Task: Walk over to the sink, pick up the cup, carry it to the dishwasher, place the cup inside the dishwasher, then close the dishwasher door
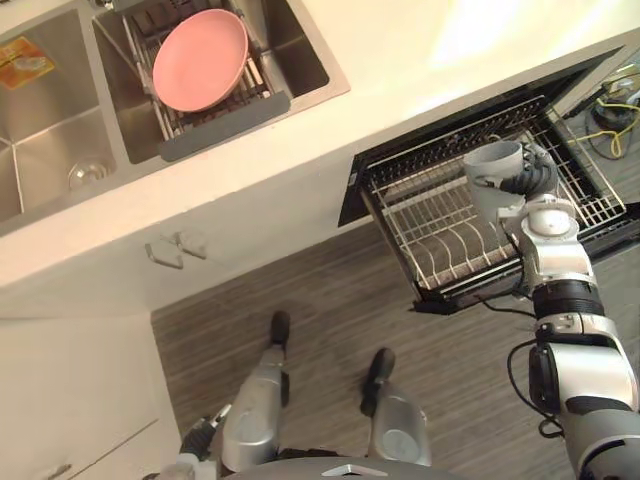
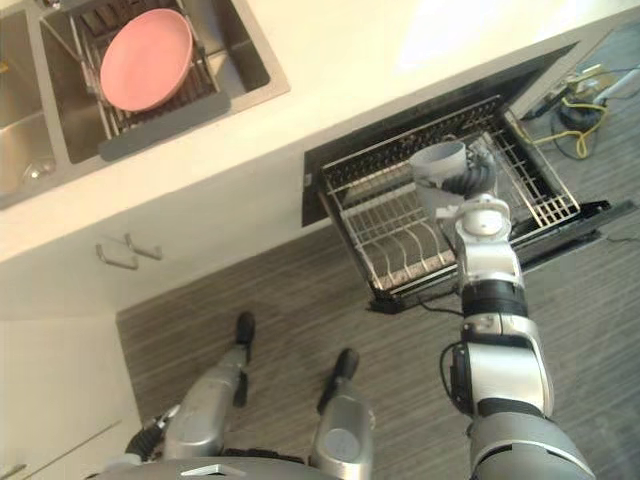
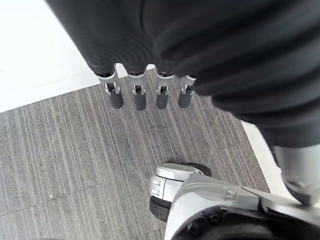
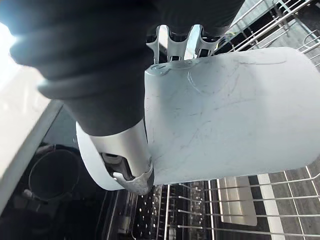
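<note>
Grey and smooth-walled, the cup (image 1: 490, 168) is clasped in your right hand (image 1: 537, 178), fingers and thumb curled round its side, with the dishwasher rack (image 1: 415, 215) just beneath the hand. Treat it as light, stiff and probably slick: grip the mid-wall, not the rim.

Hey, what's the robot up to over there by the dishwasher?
The robot stands at the open dishwasher, whose wire rack is pulled out. Its right hand is wrapped round a grey cup and holds it over the rack, not yet released. The left hand hangs low near the floor, fingers straight, holding nothing. Back on the counter, a pink plate lies on a drainer in the sink.
</note>
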You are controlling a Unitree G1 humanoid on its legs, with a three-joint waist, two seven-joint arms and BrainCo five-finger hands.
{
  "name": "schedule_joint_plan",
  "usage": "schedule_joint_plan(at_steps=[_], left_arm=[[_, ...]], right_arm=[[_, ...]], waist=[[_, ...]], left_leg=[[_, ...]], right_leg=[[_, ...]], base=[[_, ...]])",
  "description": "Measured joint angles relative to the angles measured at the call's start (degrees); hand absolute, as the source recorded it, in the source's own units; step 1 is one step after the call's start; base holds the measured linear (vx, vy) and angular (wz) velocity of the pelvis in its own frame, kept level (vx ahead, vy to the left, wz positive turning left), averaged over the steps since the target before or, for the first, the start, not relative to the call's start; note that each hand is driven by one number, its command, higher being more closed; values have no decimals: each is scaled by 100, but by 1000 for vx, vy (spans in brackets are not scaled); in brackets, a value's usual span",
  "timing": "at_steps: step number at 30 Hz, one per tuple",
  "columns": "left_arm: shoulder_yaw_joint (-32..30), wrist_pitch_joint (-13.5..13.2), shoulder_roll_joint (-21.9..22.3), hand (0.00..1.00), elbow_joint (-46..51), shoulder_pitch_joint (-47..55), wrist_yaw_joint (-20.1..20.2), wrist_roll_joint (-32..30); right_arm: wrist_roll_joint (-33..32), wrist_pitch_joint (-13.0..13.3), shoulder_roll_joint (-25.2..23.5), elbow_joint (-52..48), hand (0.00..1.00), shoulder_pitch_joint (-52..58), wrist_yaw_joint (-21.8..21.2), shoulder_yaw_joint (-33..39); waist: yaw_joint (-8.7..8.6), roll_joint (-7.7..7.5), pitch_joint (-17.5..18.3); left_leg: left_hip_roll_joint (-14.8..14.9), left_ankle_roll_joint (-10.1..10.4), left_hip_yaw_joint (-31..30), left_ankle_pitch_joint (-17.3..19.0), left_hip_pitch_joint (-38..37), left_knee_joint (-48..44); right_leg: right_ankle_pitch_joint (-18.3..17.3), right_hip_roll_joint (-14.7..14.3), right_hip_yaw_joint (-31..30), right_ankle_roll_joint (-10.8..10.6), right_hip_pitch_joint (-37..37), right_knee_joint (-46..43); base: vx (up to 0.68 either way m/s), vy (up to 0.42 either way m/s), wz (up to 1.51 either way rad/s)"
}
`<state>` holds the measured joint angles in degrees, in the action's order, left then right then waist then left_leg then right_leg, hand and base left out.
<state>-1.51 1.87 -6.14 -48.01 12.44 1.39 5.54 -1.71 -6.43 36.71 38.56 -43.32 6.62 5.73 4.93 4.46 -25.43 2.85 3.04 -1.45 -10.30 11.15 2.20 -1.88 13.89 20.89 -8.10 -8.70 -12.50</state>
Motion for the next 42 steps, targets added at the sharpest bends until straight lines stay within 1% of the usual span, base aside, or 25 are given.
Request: schedule_joint_plan(at_steps=[4, 6, 7, 8, 9, 12, 14, 16, 18, 21, 23, 24, 27, 30, 31, 32, 36, 37, 39, 42], left_arm=[[37, 16, -1, 0, -44, -28, 9, -1], [54, 36, 0, 0, -143, -76, 19, -1], [56, 39, 0, 0, -179, -91, 22, -2], [62, 64, 0, 0, -252, -142, 31, -3], [69, 69, 0, 0, -273, -167, 31, -4], [218, 70, -51, 0, -339, -244, 42, -10], [337, 66, -45, 0, -408, -340, 76, -12], [433, 64, -51, 0, -471, -419, 81, -14], [484, 62, -51, 0, -505, -445, 146, -14], [650, 45, -53, 0, -581, -469, 198, -18], [725, 23, -40, 0, -679, -490, 197, -19], [823, 12, -37, 0, -704, -491, 200, -18], [902, -61, -47, 0, -715, -515, 188, -19], [1090, -110, -37, 0, -845, -656, 186, -18], [1109, -126, -36, 0, -852, -662, 184, -17], [1121, -174, -35, 0, -886, -668, 184, -17], [1133, -201, -25, 0, -896, -669, 181, -16], [1135, -204, -19, 0, -897, -669, 177, -16], [1159, -220, -6, 0, -897, -672, 170, -17], [1229, -262, -1, 0, -899, -675, 121, -18]], right_arm=[[185, -76, 3, 309, 100, -367, -63, -135], [213, -243, 38, 395, 100, -520, -190, -383], [212, -258, 42, 457, 100, -556, -240, -444], [210, -313, 77, 590, 100, -609, -298, -581], [207, -352, 94, 649, 100, -641, -305, -628], [192, -502, 123, 1033, 100, -831, -420, -745], [187, -600, 170, 1271, 100, -913, -489, -803], [167, -639, 222, 1412, 100, -1016, -491, -930], [133, -770, 223, 1482, 100, -1112, -521, -1003], [134, -866, 224, 1674, 100, -1122, -535, -1011], [133, -892, 239, 1710, 100, -1143, -525, -1014], [132, -892, 266, 1759, 100, -1191, -523, -1050], [132, -897, 367, 1954, 100, -1361, -520, -1244], [139, -894, 448, 2088, 100, -1480, -489, -1260], [138, -894, 447, 2088, 0, -1504, -468, -1296], [136, -895, 458, 2092, 0, -1585, -401, -1377], [73, -869, 466, 2099, 0, -1628, -206, -1453], [-43, -841, 466, 2099, 0, -1628, -121, -1454], [-144, -741, 465, 2098, 0, -1628, -15, -1447], [-338, -520, 419, 2085, 0, -1628, 213, -1345]], waist=[[121, 11, -49], [173, 16, -100], [190, 14, -111], [253, 14, -111], [278, 15, -111], [319, 38, -145], [430, 132, -224], [499, 199, -269], [537, 230, -288], [610, 274, -330], [643, 281, -334], [646, 293, -339], [698, 319, -348], [777, 438, -403], [792, 442, -401], [800, 445, -404], [818, 458, -407], [832, 462, -408], [850, 490, -420], [872, 513, -419]], left_leg=[[-17, 1, -5, -39, 168, -3], [-23, -1, -33, -74, 220, -7], [-25, 0, -35, -75, 223, -10], [-33, 3, -38, -79, 266, -20], [-36, 6, -46, -85, 310, -30], [-46, 27, -154, -156, 529, -50], [-44, 47, -180, -177, 603, -70], [-37, 69, -199, -195, 733, -105], [-28, 90, -223, -235, 889, -106], [-31, 96, -251, -254, 967, -120], [-30, 105, -264, -274, 1046, -123], [-29, 72, -280, -314, 1095, -127], [-30, 86, -287, -307, 1240, -208], [-32, 105, -318, -290, 1326, -287], [-29, 137, -318, -261, 1366, -320], [-19, 145, -319, -259, 1410, -338], [-6, 150, -332, -247, 1486, -433], [-3, 158, -330, -241, 1487, -440], [0, 176, -330, -217, 1493, -462], [2, 180, -324, -185, 1518, -528]], right_leg=[[-83, 60, -21, 17, -267, -233], [-140, 83, -17, 30, -357, -356], [-161, 92, -17, 31, -375, -396], [-200, 117, -20, 36, -454, -487], [-220, 129, -20, 38, -509, -536], [-298, 173, 19, 74, -756, -727], [-328, 186, 27, 93, -855, -821], [-346, 193, 36, 114, -988, -890], [-353, 195, 36, 128, -1164, -968], [-372, 208, 39, 143, -1252, -1035], [-378, 213, 40, 153, -1346, -1075], [-382, 217, 49, 159, -1393, -1099], [-395, 233, 43, 177, -1546, -1187], [-449, 248, 52, 211, -1620, -1274], [-452, 249, 50, 212, -1655, -1296], [-460, 247, 49, 226, -1706, -1326], [-495, 250, 49, 254, -1770, -1402], [-498, 250, 44, 253, -1778, -1411], [-503, 249, 40, 251, -1779, -1426], [-518, 249, 22, 261, -1805, -1470]], base=[[-12, -46, 3], [-14, -61, 7], [-25, -67, 5], [-23, -43, 3], [-33, -56, 9], [-58, -67, 17], [-61, -56, 5], [-61, -55, 3], [-54, -64, 6], [-22, -55, 4], [-9, -50, 3], [-4, -42, 4], [-15, -56, 1], [-25, -53, 4], [-35, -55, -2], [-22, -45, -2], [-10, -60, 0], [3, -58, -2], [2, -41, -1], [5, -44, -2]])
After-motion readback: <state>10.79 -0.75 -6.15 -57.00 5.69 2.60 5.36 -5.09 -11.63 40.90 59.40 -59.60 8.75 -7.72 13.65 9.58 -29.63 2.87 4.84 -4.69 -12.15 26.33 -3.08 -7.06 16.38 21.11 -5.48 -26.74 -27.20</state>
